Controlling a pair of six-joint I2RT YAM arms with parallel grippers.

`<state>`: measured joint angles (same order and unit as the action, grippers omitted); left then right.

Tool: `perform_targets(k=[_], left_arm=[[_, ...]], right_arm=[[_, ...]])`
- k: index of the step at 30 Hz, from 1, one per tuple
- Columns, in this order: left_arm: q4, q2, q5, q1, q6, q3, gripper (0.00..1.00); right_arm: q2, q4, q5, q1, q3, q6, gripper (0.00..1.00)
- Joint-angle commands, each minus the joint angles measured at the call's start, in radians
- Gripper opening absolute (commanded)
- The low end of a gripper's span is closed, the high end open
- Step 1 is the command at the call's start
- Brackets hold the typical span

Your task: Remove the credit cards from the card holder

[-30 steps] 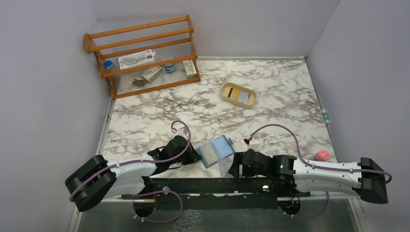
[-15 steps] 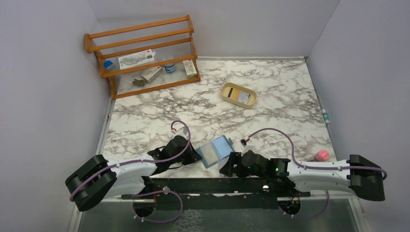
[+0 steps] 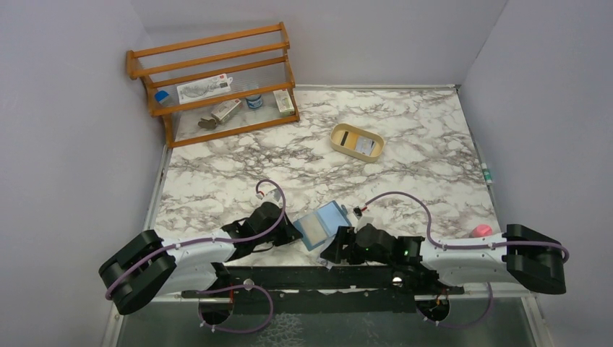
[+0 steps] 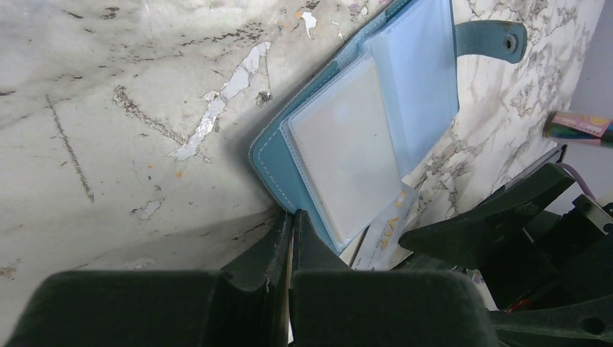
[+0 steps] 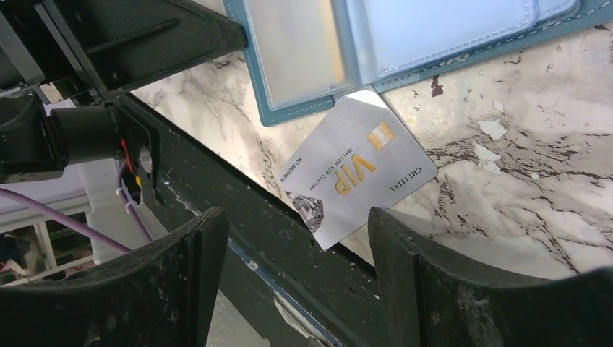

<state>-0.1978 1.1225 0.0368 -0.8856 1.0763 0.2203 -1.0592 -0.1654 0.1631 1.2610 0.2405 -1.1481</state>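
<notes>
Open card holder (image 3: 323, 225) flat at the bench's (image 3: 238, 173) near edge, seemingly pinned at a corner by the closed, empty left gripper (image 4: 291, 223), so the wide-open, empty right gripper (image 5: 293, 217) can take the card (image 5: 358, 170) jutting past that edge

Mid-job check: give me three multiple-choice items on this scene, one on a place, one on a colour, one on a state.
1. Where does the loose VIP card lie?
A. in the tan tray
B. on the table beside the card holder
C. on the wooden rack

2. What colour is the card holder's cover?
A. red
B. black
C. teal-blue

3. How does the right gripper stand?
A. open
B. shut on the card
C. shut on the holder

Key:
1 B, the right wrist view shows it on the table at the holder's edge.
2 C, its stitched border is teal-blue.
3 A, its fingers stand wide apart.
</notes>
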Motion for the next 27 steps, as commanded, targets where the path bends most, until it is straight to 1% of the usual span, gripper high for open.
perform_targets(k=[1,10,19,27], left_arm=[[0.012,0.003,-0.011,-0.007,0.006,0.004,0.0],[-0.003,0.008,-0.003,-0.008,0.01,0.002,0.0],[-0.021,0.007,0.014,-0.019,0.028,-0.024,0.0],[-0.052,0.023,0.005,-0.057,0.057,-0.039,0.0]], right_arm=[[-0.022,0.054,-0.012,0.0,-0.031,-0.002,0.76],[-0.06,-0.001,0.029,0.0,-0.025,-0.022,0.77],[-0.194,-0.126,0.037,0.0,0.0,-0.006,0.77],[-0.288,-0.176,0.036,-0.002,0.053,0.031,0.77]])
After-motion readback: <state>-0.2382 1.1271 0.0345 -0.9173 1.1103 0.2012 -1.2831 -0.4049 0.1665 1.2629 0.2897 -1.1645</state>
